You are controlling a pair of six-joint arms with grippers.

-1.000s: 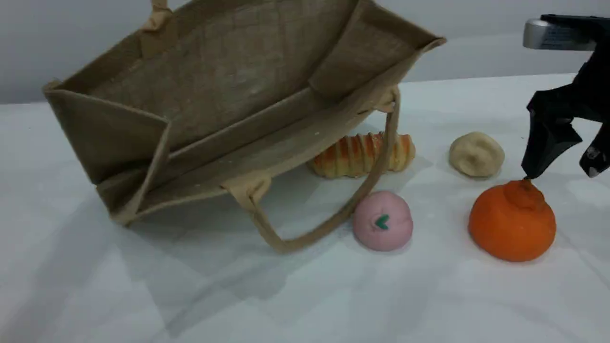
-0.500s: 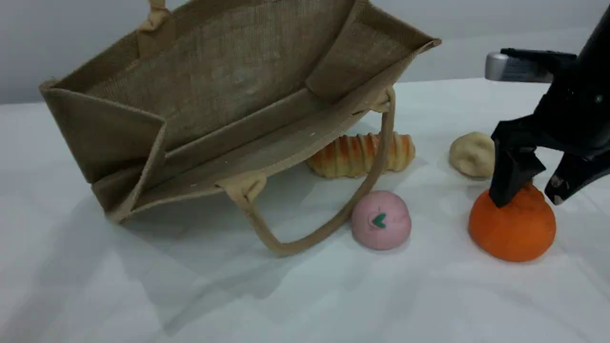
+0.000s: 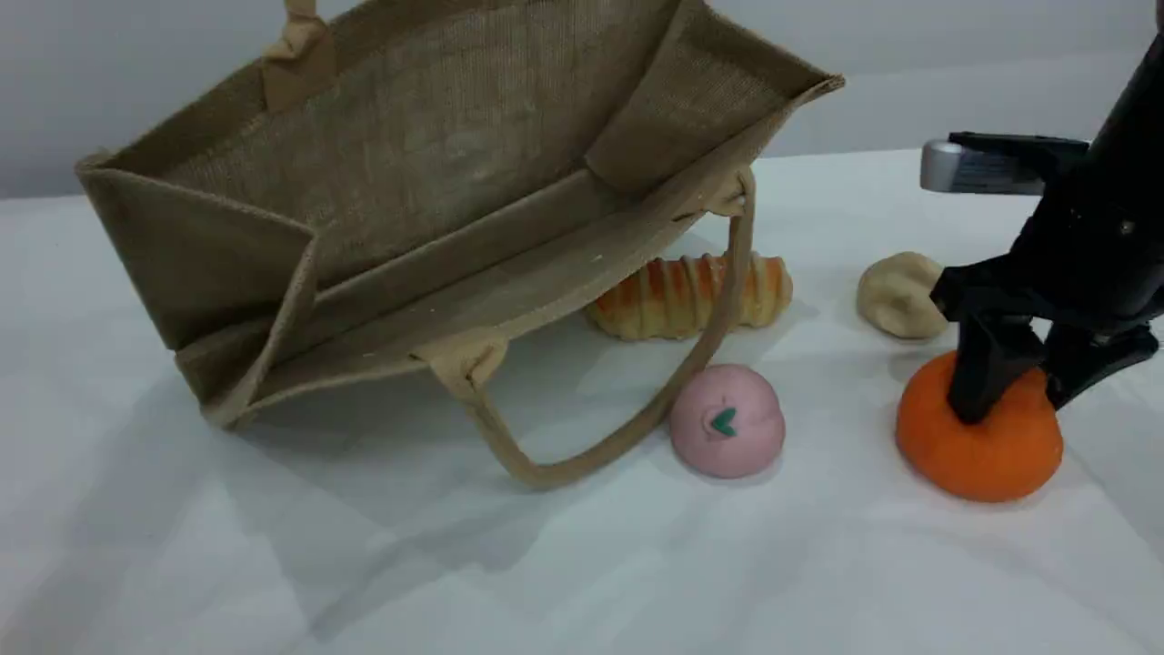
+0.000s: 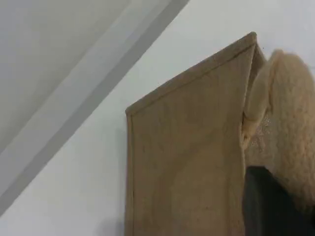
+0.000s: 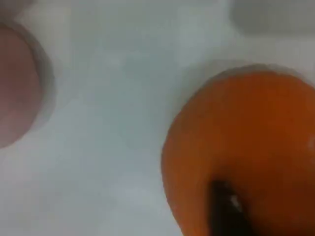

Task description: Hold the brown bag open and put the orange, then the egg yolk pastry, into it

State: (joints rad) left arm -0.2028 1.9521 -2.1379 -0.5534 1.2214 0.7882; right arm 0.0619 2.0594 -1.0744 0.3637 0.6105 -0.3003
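- My right gripper (image 3: 1018, 400) is down on the bright orange, matte round fruit (image 3: 980, 450). Both black fingers press into its upper part, one on each side of the top, so the jaws are clenched on it.
- The orange sits on the white table (image 3: 582, 564) at the right of the scene view, not lifted. In my right wrist view it fills the lower right, with a dark fingertip (image 5: 229, 209) against its skin.
- The small pale cream, lumpy egg yolk pastry (image 3: 896, 296) lies just behind the orange, apart from it.
- The large tan woven jute bag (image 3: 436, 182) stands tilted, mouth open toward the camera. One beige rope handle (image 3: 618, 437) droops onto the table.
- My left gripper (image 4: 270, 206) is closed; its wrist view shows the black fingertip against the bag's other fuzzy beige handle (image 4: 290, 123), apparently clamped on it.
- A long orange-striped bread roll (image 3: 687, 296) lies behind the drooping handle; a pink ball with a green mark (image 3: 727, 420) sits just beside that handle.
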